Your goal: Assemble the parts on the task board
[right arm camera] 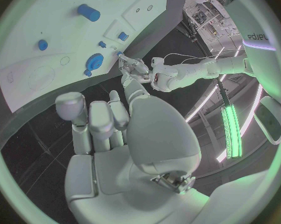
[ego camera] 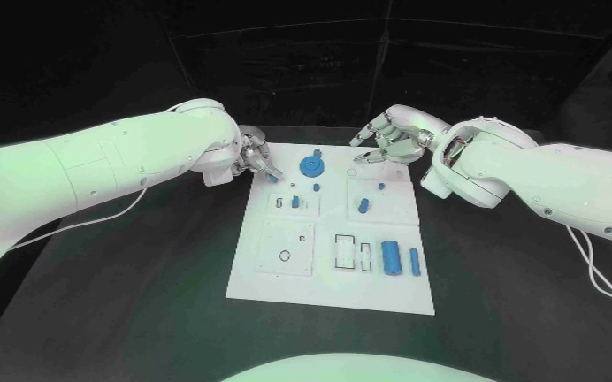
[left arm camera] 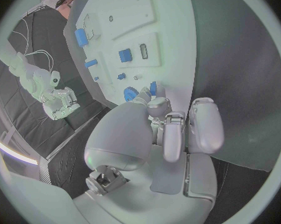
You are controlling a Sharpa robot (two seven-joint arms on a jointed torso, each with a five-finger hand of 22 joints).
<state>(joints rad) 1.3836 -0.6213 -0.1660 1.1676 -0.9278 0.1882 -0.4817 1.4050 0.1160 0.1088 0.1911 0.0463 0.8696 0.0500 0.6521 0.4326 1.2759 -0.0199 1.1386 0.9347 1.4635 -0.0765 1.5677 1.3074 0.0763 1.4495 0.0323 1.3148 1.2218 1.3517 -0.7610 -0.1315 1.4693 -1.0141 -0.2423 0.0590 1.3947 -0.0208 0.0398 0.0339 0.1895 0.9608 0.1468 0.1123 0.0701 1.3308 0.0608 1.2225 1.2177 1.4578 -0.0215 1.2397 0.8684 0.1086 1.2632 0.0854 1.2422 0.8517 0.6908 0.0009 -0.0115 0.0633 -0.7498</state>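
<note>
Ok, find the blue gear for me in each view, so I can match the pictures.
Head view: the blue gear sits at the far end of the task board, between the two robot hands.
Left wrist view: the gear lies just beyond the left robot hand.
Right wrist view: the gear lies near the board's edge.
Shared landmark: the task board.

Black table [ego camera: 127,311] under the board, dark panelled backdrop [ego camera: 383,46] behind, possibly a curtain
</note>
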